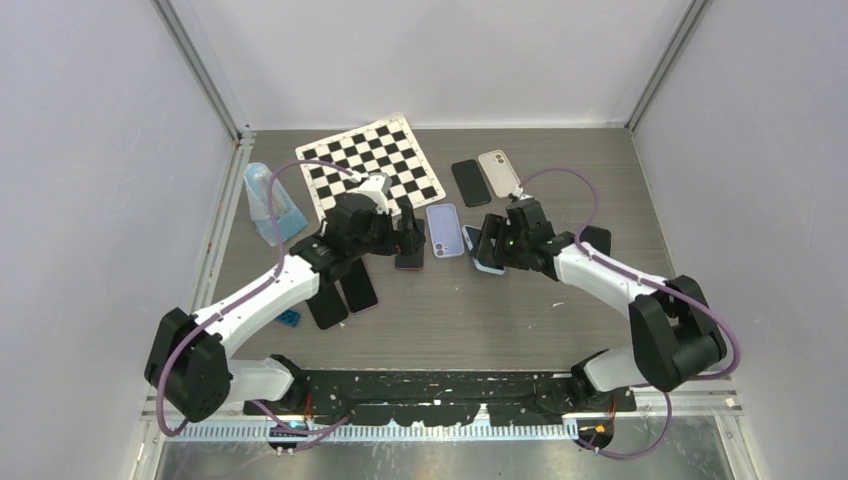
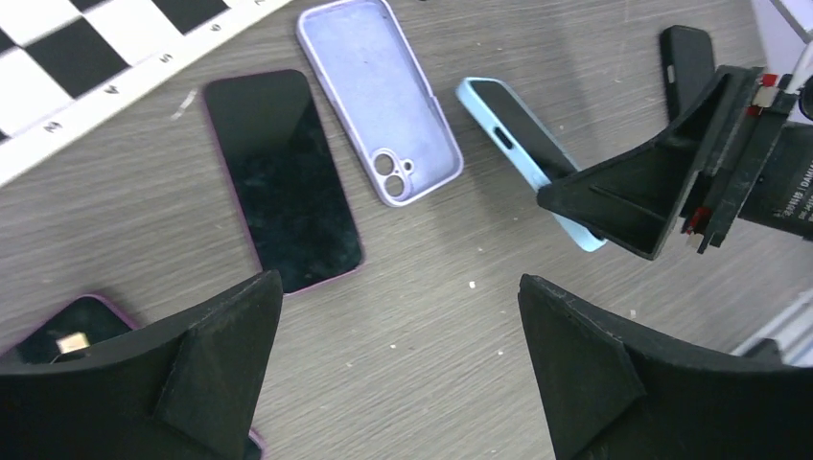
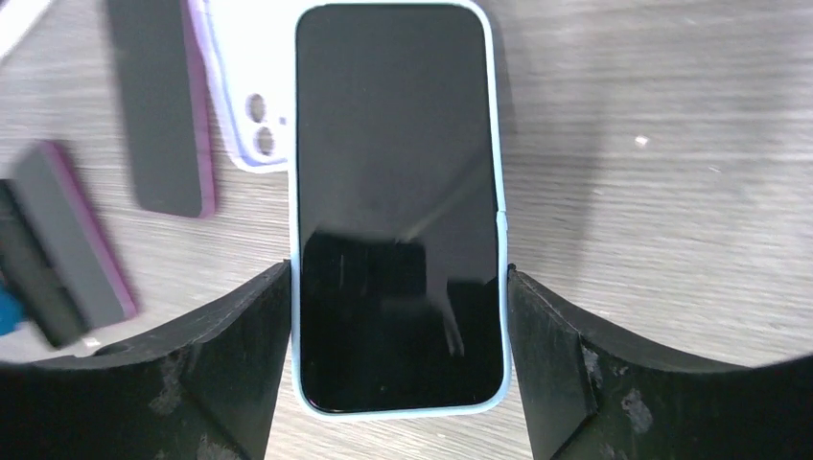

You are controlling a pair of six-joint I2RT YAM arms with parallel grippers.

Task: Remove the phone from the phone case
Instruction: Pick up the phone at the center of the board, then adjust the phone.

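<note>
Blue-cased phone [image 3: 398,144]: 1, pinched by right pincer [image 3: 398,287] | left pincer [image 2: 398,287]: spread | lilac case [image 2: 379,96]: 1

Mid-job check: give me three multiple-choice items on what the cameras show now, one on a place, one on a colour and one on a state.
1. Where does the lilac case lie?
A) on the checkerboard
B) on the table, between the purple-cased phone and the blue-cased phone
C) leaning against the back wall

2. What colour is the case on the phone held by the right gripper?
A) light blue
B) red
C) black

3. What state is the left gripper in?
A) shut on a phone
B) open, holding nothing
C) shut and empty

Answers:
1 B: the left wrist view shows it flat on the wood between those two phones.
2 A: a pale blue rim frames the dark screen in the right wrist view.
3 B: its fingers stand wide apart over bare wood.
</note>
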